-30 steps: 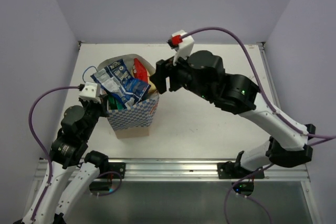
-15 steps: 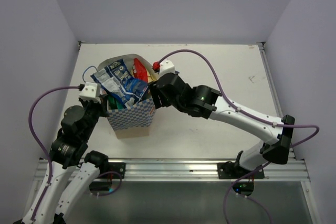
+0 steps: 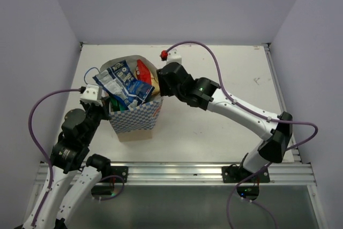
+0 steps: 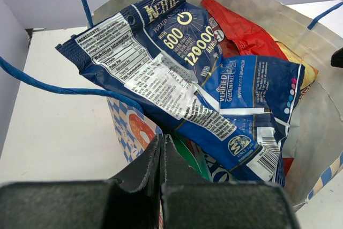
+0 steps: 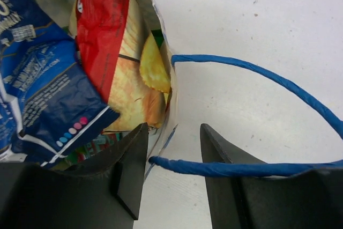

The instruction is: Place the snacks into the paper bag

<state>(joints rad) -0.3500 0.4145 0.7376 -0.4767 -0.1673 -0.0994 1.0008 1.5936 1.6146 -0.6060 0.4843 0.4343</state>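
Observation:
The paper bag (image 3: 135,119) stands upright at the table's left, full of snacks. A dark blue packet (image 3: 122,84) lies on top and a red packet (image 3: 143,70) stands behind it. The left wrist view shows the same blue packet (image 4: 177,79) and red packet (image 4: 241,33) inside the bag (image 4: 321,105). My left gripper (image 4: 162,142) is shut on the bag's near left rim, with a strip of checkered paper between the fingers. My right gripper (image 5: 172,132) is open astride the bag's right wall (image 5: 172,97), one finger inside and one outside. A blue handle (image 5: 257,73) crosses the gap.
The second blue string handle (image 4: 48,84) loops out to the bag's left. White table (image 3: 225,79) stretches to the right of the bag. Lilac walls close in the back and both sides. A metal rail (image 3: 171,171) runs along the near edge.
The right arm has dropped and stretched out to the bag's right rim, its jaws narrowing around the wall. The left arm and the bag have not moved.

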